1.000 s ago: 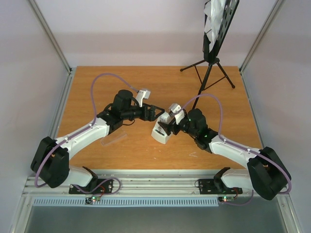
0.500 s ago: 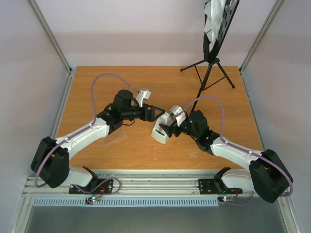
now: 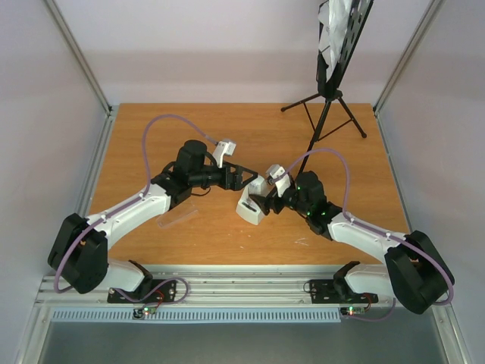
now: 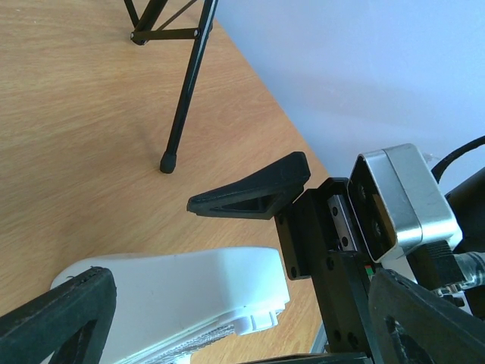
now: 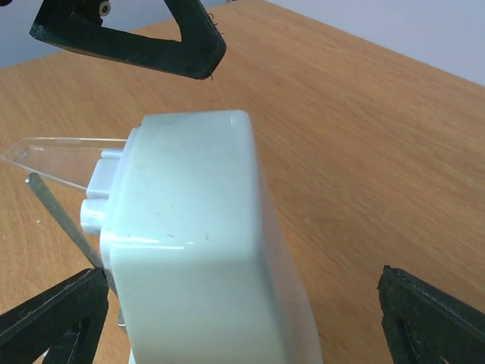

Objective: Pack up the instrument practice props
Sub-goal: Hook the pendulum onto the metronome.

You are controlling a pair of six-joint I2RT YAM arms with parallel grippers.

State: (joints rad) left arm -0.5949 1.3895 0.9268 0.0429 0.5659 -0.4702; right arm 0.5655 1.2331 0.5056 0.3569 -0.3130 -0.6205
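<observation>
At centre frame in the top view, the metronome lies on the table between the two arms. The right gripper straddles it with jaws spread wide and grips nothing. The left gripper hovers just beside it, jaws also spread and empty. The cover lies apart, to the left. The stand, carrying the pages, stands at upper right.

Hazards:
- The metronome shell is smooth, glossy white plastic, tapered with rounded edges. A closing grip may squeeze it out sideways.
- The thin metal rod is exposed and would likely bend if struck.
- The two grippers sit close together, so converging moves risk collision.
- The cover is thin, clear plastic and hard to locate.
</observation>
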